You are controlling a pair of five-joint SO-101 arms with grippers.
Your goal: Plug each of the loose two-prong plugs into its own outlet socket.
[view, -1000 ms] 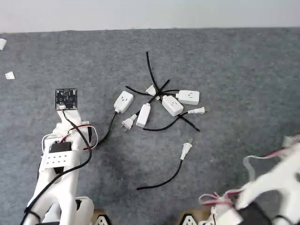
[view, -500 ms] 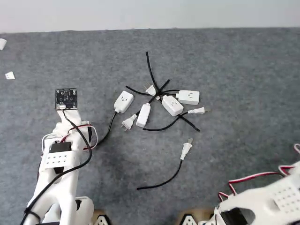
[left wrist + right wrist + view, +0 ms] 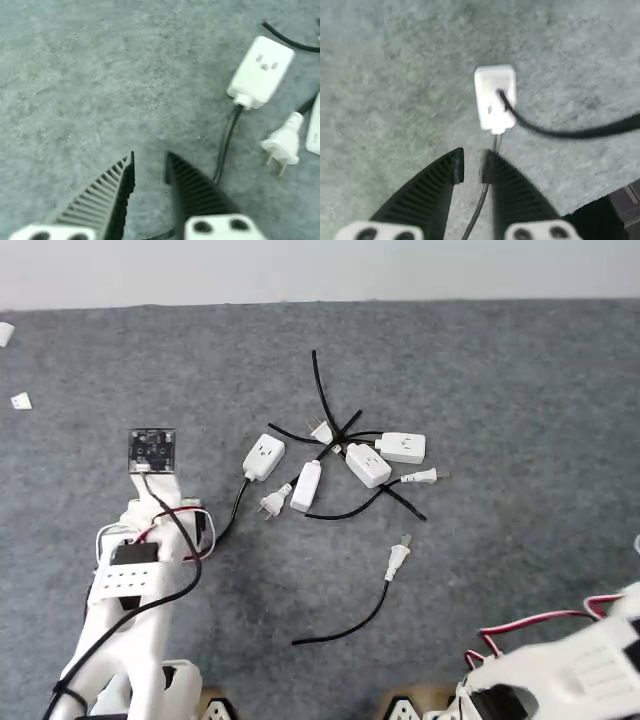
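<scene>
None of the plugs looks seated yet. On the grey table [image 3: 520,390] sockets and plugs lie tangled at centre. A white outlet socket [image 3: 263,457] sits at the tangle's 9 o'clock, with a two-prong plug [image 3: 272,503] just beside it at 7. A lone plug [image 3: 398,560] on a curled cord lies apart at 5 o'clock.

The left gripper [image 3: 150,156] hangs at 8 o'clock of the tangle, jaws parted by a narrow gap and pinching nothing. The right gripper [image 3: 472,151], likewise barely parted and empty, hovers near a white block [image 3: 494,97] crossed by a black cord.

As I judge the risks, crossed cords may drag neighbours when one plug is lifted. So narrow a gap may shove a plug aside rather than straddle it. An unheld socket will likely slide when a plug is pushed in.
</scene>
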